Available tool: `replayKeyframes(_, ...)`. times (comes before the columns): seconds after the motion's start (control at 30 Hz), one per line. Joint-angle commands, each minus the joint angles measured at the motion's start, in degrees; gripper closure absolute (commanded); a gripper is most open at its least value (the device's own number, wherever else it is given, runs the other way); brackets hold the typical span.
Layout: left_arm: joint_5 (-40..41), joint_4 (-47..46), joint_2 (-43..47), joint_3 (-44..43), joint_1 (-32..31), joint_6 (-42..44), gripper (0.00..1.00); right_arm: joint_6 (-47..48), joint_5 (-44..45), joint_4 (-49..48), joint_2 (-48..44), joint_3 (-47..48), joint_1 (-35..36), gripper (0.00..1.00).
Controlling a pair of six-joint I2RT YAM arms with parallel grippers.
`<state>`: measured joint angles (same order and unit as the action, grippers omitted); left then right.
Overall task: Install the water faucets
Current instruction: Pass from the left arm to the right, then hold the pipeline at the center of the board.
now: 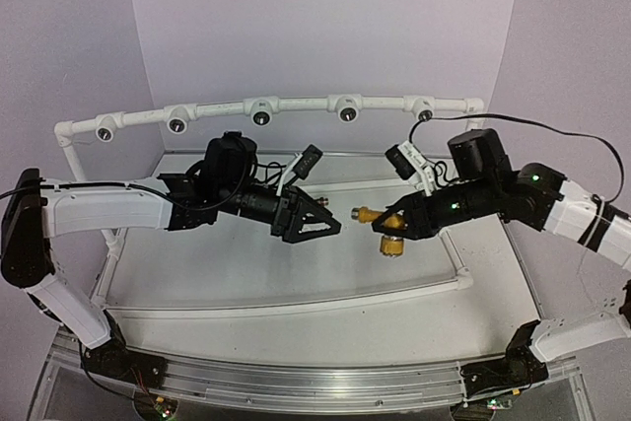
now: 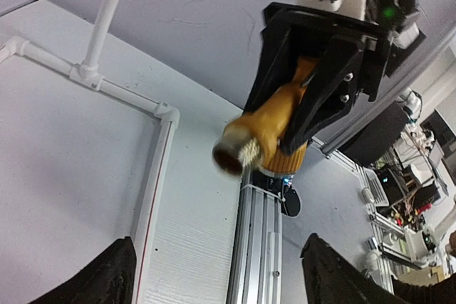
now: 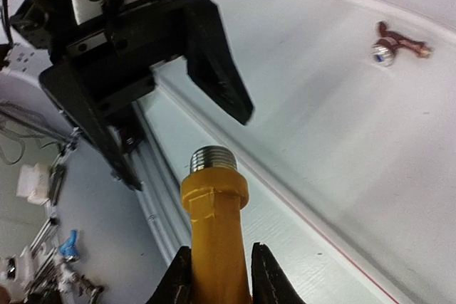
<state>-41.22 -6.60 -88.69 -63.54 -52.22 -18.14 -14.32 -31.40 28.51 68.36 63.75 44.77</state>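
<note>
Task judged barely begun, no faucet installed yet. The counter is seen mostly bare from above. The pipe rail is arched across the far side, and five sockets are counted along it. These are the only receptacles in view. Every one is shown as a dark open hole with nothing screwed in. No box, tray or bin is seen.

The left pincer is held in mid-air over the middle of the counter. Its fingers are spread wide apart and nothing is gripped. It is pointed at the right pincer, near it but not touching.

The right pincer is clamped on the body of the yellow faucet. The silvery threaded end is left sticking out free toward the left pincer. The piece is held above the counter, well apart from the rail.

The reddish-brown faucet is seen best in the right wrist view. It is lying loose on the counter, well apart from both pincers and untouched. It can be partly picked out in the top view, behind the left pincer.

Left to do, as judged: the yellow faucet is to be carried to a socket and threaded in. The reddish-brown one is then to be picked up and fitted. Which sockets are meant cannot be told.
</note>
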Motion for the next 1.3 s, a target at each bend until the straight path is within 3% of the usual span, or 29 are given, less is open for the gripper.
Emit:
replayKeyframes(0.0, 6.7, -2.7, 3.2, 1.7, 0.6, -1.3, 0.14, 3.6, 23.1, 9.0, -6.2, 3.2, -0.1, 1.0)
replayKeyframes(0.33, 8.7, -2.8, -4.4, -1.7, -1.7, -3.3, 0.15, 15.9, 51.6, 24.4, -4.9, 14.8, -0.1, 1.0)
replayKeyframes(0.6, 12.2, 0.0, -14.2, -7.3, -6.8, -0.5, 0.16, 32.0, 66.3, 24.7, -2.2, 18.7, -0.1, 1.0)
replayKeyframes(0.67, 12.7, 1.5, -16.1, -9.2, -7.2, -0.2, 0.17, 32.6, 64.7, 24.7, -1.6, 19.8, -0.1, 1.0)
replayKeyframes(0.8, 8.4, 1.5, -15.7, -11.6, -7.2, -1.3, 0.18, 32.3, 42.9, 25.5, -2.6, 21.0, -0.1, 1.0)
replayKeyframes(0.83, 7.7, 1.4, -14.9, -11.8, -7.2, -1.1, 0.18, 32.0, 41.0, 25.9, -2.5, 21.0, -0.1, 1.0)
replayKeyframes(0.97, 7.5, 1.3, -13.1, -11.6, -7.2, -0.1, 0.16, 29.2, 48.0, 26.4, -1.6, 21.0, -0.1, 1.0)
replayKeyframes(1.27, 8.0, 1.4, -17.0, -12.9, -7.4, -0.6, 0.16, 21.1, 50.9, 26.9, -1.8, 24.1, -0.1, 1.0)
